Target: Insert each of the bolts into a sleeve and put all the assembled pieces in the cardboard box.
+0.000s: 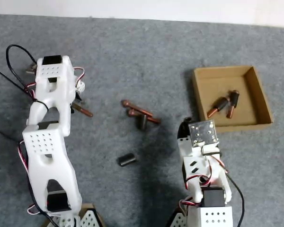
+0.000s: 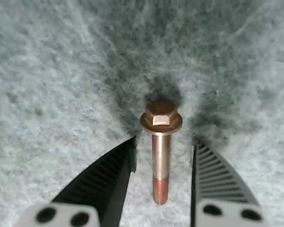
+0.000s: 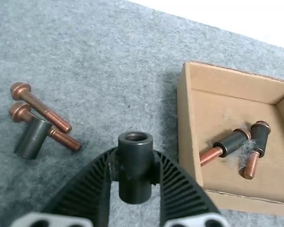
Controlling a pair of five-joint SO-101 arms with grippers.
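From above, your box holds two finished pieces, and two bolts lie mid-table. Left wrist — your left claw gapes astride a bolt on the felt. Right wrist — your right claw clamps an upright sleeve near the box.

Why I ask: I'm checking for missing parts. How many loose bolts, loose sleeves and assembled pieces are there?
Loose copper-coloured hex-head bolts: 3
Loose dark cylindrical metal sleeves: 3
Assembled bolt-in-sleeve pieces, in the brown cardboard box: 2
Total: 8
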